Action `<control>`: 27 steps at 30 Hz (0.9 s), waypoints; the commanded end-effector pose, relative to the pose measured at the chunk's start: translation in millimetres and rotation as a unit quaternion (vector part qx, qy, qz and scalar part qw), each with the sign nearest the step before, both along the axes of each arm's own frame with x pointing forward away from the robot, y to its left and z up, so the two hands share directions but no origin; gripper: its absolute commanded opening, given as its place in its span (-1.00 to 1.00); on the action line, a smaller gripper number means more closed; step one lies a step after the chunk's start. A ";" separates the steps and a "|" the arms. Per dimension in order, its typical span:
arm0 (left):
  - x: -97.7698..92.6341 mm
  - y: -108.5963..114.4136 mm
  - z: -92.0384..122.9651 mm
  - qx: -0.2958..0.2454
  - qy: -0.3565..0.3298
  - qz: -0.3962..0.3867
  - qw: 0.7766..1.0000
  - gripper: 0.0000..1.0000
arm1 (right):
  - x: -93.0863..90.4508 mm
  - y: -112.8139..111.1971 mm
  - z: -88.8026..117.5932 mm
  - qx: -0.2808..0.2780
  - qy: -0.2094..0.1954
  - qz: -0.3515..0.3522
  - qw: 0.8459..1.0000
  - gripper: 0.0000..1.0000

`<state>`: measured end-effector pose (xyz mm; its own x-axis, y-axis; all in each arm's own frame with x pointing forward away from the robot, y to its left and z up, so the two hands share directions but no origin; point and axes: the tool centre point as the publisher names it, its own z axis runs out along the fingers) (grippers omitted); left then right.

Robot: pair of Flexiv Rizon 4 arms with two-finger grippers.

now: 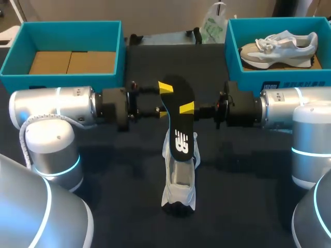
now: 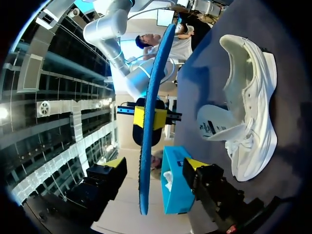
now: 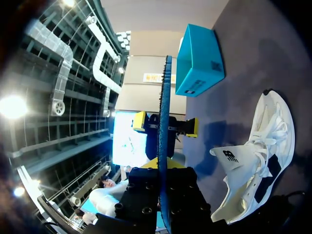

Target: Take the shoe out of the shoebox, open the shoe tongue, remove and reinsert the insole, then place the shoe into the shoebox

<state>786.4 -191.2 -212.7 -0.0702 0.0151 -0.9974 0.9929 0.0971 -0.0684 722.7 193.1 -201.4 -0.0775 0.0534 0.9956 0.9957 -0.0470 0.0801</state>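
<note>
A black insole (image 1: 178, 116) with a blue underside hangs above the table, held edge-on between the arms. My right gripper (image 1: 187, 108) is shut on one long edge; in the right wrist view the insole (image 3: 165, 112) runs straight out from that gripper (image 3: 163, 168). My left gripper (image 1: 165, 101) stands open, a yellow tip on each side of the insole (image 2: 148, 126), apart from it. Under the insole a white shoe (image 1: 179, 181) lies on the dark table, its tongue (image 2: 214, 126) pulled out. The teal shoebox (image 1: 67, 72) at the back left has brown cardboard in it.
A second teal box (image 1: 232, 57) at the back right holds another pale shoe (image 1: 279, 47). A plastic bag (image 1: 213, 26) sits between the boxes at the table's far edge. Both arms are held well above the middle of the table.
</note>
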 end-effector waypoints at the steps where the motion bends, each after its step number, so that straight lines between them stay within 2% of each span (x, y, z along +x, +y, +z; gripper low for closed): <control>1: -5.6 -6.6 -1.5 -0.004 -0.003 0.004 1.000 0.22 | -0.8 1.8 -0.7 0.000 0.000 -0.002 1.000 -1.00; 10: -13.1 -13.4 6.2 0.002 -0.009 0.006 1.000 -0.01 | -0.8 1.8 -0.7 0.000 0.000 -0.002 1.000 -1.00; 27: -13.8 -19.2 6.7 0.018 -0.008 0.014 1.000 -0.23 | -0.8 1.8 -0.7 0.000 0.000 -0.002 1.000 -1.00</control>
<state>772.9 -207.5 -205.2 -0.0582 0.0470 -0.9972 0.9910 0.1236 -0.0520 722.8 193.1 -201.4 -0.0775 0.0534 0.9956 0.9957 -0.0470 0.0800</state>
